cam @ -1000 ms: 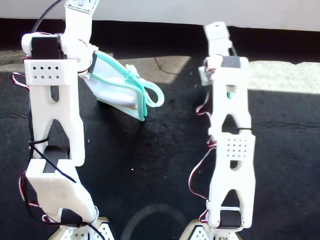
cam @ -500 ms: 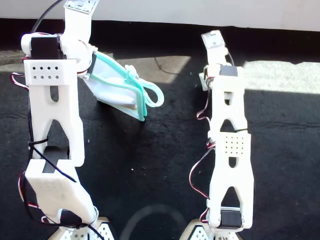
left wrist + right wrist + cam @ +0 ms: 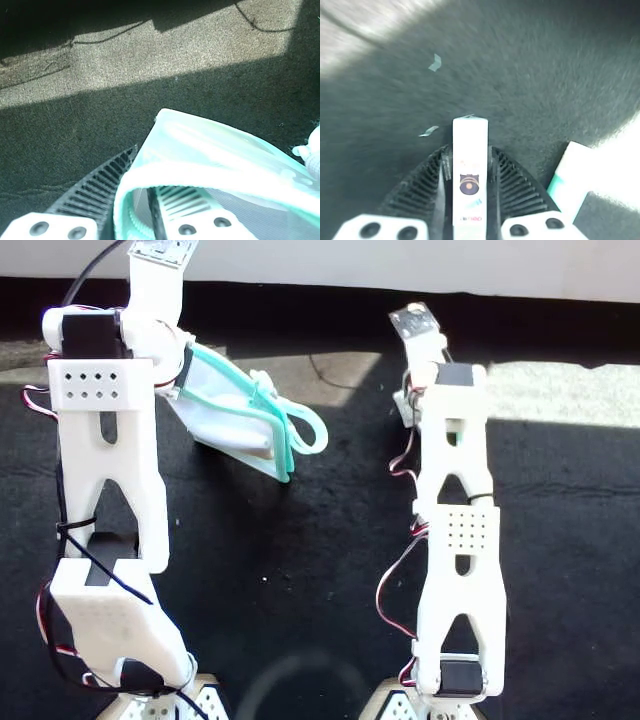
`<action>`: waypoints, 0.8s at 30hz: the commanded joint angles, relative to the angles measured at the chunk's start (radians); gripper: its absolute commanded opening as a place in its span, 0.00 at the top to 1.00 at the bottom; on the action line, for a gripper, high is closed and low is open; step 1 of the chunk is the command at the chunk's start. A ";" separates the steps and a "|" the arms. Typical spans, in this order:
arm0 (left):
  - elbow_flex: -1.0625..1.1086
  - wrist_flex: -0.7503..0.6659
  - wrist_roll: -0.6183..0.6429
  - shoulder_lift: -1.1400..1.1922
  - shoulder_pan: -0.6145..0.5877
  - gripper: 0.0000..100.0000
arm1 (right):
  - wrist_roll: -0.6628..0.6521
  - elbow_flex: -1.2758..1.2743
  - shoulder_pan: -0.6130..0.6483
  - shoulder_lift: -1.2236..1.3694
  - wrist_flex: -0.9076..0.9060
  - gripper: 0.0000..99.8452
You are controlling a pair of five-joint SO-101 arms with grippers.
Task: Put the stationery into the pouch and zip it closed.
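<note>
Nearest the arm bases the dark desk (image 3: 300,570) lies bare. Farther out, the left tool (image 3: 147,185) is clamped on one edge of the pouch (image 3: 240,425), its ribbed jaws pinching the teal-trimmed rim. The pouch appears to hang tilted just above the desk, with its loop (image 3: 312,430) dangling toward the middle. It looks like thin, translucent film with a soft border, so I judge it very light and floppy. Gripped at one edge it is likely to sag and let its mouth fall shut. The stitched rim beside the zip is the firmest place to hold it, better than the slick panel. Farthest out, the right tool (image 3: 468,152) is closed on a white block (image 3: 470,185), a small piece of stationery gripped across its narrow sides, with its end poking past the jaw tips. It seems rigid and light, with a smooth wrapper that could slide under a loose grip, so the present hold across the middle looks sensible. The block is well apart from the pouch and not yet inside it.
</note>
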State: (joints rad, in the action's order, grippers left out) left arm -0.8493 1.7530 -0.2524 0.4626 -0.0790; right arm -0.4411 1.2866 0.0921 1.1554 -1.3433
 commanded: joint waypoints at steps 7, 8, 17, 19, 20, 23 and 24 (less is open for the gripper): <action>-0.001 -0.008 -0.011 0.039 0.013 0.99 | -0.003 0.024 0.053 -0.174 -0.156 0.99; -0.001 -0.008 -0.011 0.039 0.013 0.99 | -0.002 0.024 0.056 -0.182 -0.196 0.99; -0.001 -0.008 -0.011 0.039 0.013 0.99 | 0.164 0.024 0.061 -0.234 -0.366 0.99; -0.001 -0.008 -0.011 0.039 0.013 0.99 | 0.164 0.024 0.062 -0.240 -0.398 0.99; -0.001 -0.008 -0.011 0.039 0.013 0.99 | 0.164 0.024 0.062 -0.245 -0.409 0.99; -0.001 -0.008 -0.011 0.039 0.013 0.99 | 0.166 0.024 0.061 -0.269 -0.418 0.99; -0.001 -0.008 -0.011 0.039 0.012 0.99 | 0.166 0.022 0.061 -0.285 -0.420 0.99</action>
State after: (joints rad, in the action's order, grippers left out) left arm -0.8493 1.7530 -0.2524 0.4626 -0.0790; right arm -0.2831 1.2866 0.1504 0.9835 -1.7484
